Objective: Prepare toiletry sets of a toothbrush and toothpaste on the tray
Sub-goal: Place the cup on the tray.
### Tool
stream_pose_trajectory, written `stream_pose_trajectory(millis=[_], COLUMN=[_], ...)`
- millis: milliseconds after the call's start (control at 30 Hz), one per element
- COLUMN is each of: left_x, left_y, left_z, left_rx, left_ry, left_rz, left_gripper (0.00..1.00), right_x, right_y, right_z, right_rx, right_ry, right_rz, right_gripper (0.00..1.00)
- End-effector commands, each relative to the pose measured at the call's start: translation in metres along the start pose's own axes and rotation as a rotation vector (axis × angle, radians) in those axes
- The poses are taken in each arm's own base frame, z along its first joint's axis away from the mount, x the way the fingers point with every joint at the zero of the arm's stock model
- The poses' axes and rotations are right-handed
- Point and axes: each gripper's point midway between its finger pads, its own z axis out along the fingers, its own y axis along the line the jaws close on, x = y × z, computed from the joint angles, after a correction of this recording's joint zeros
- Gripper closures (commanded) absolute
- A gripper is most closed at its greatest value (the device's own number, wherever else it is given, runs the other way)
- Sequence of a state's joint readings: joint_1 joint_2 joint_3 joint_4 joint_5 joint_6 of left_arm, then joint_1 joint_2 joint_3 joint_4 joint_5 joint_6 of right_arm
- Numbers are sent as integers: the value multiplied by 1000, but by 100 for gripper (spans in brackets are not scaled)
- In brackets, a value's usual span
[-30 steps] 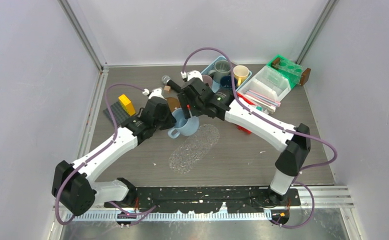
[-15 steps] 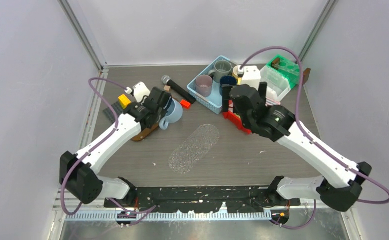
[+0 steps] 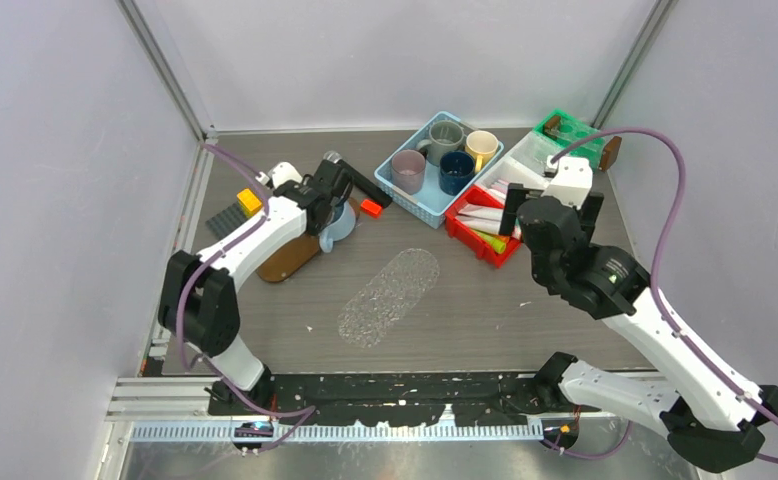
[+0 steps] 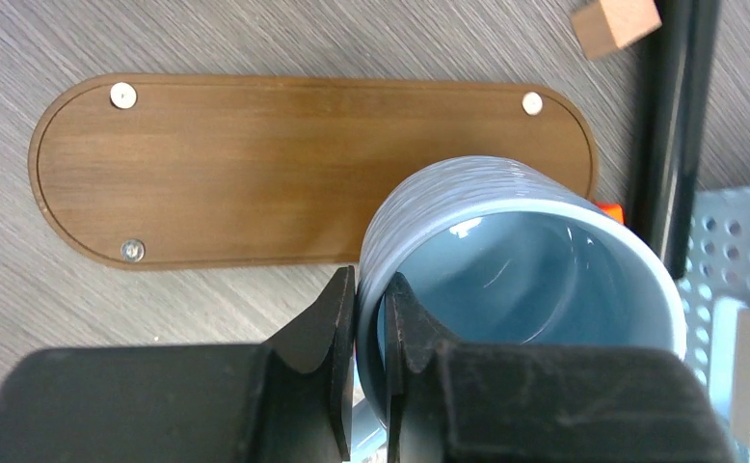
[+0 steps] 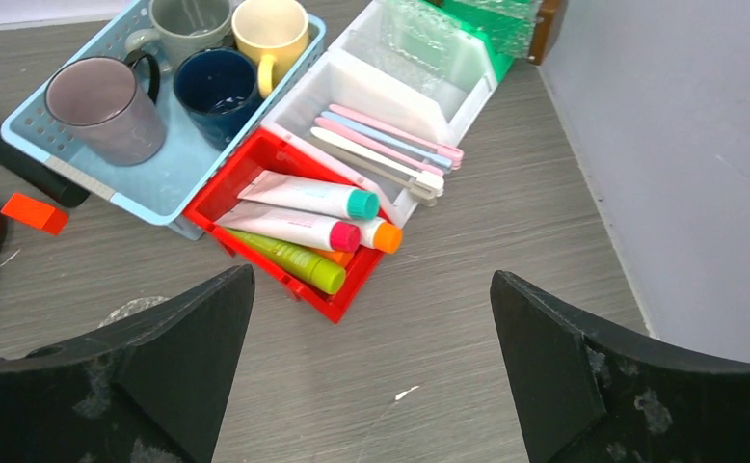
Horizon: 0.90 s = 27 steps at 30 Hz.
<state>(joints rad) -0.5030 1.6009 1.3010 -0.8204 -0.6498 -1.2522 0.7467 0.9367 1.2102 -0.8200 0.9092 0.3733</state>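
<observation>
At one end of the wooden tray [image 4: 255,174], my left gripper [image 4: 369,318] pinches the rim of a blue mug [image 4: 506,260], likely to place it, while my right gripper [image 5: 371,299] gapes empty near the toothpaste tubes [image 5: 304,198] and toothbrushes [image 5: 381,140], binned toward the far right corner of the table [image 5: 448,328].

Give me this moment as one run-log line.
left pincer: shut on blue mug, by wooden tray | right pincer: open, facing toothpaste tubes in red bin | wooden tray: no sets

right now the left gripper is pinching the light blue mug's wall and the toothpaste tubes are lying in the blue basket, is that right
Not quite. The toothpaste tubes lie in the red bin, not the blue basket, which holds mugs; the right wrist view shows it. The left gripper does pinch the light blue mug by its wall, as the left wrist view shows.
</observation>
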Motion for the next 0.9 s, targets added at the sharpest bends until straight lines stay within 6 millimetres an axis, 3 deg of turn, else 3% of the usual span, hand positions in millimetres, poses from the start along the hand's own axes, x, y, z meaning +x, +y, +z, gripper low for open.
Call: stream_pose_trajectory(millis=[0,267,567,633,867], left_x=[-44,-45,-32,-30,-28], left_y=[-36,-40,-40,-39,-37], left_z=[2,24,47,50,50], left_rx=[62,-5,-67,-77,-84], left_ry=[-109,-118,-96,-91,-77], left_rz=[-175,-170,-154,-149,-123], left_gripper=[100,100,99,92,52], right_x=[-9,1,6,7,8], right_y=[-29,-57,-61,-62,-64], right_z=[-10,-19,-18,-18,-19], right_rx=[82,128,150,150,150], right_ry=[-44,-85,-97,-97,-105], right_rz=[24,57,60,59,70], right_gripper=[0,0,0,0,0])
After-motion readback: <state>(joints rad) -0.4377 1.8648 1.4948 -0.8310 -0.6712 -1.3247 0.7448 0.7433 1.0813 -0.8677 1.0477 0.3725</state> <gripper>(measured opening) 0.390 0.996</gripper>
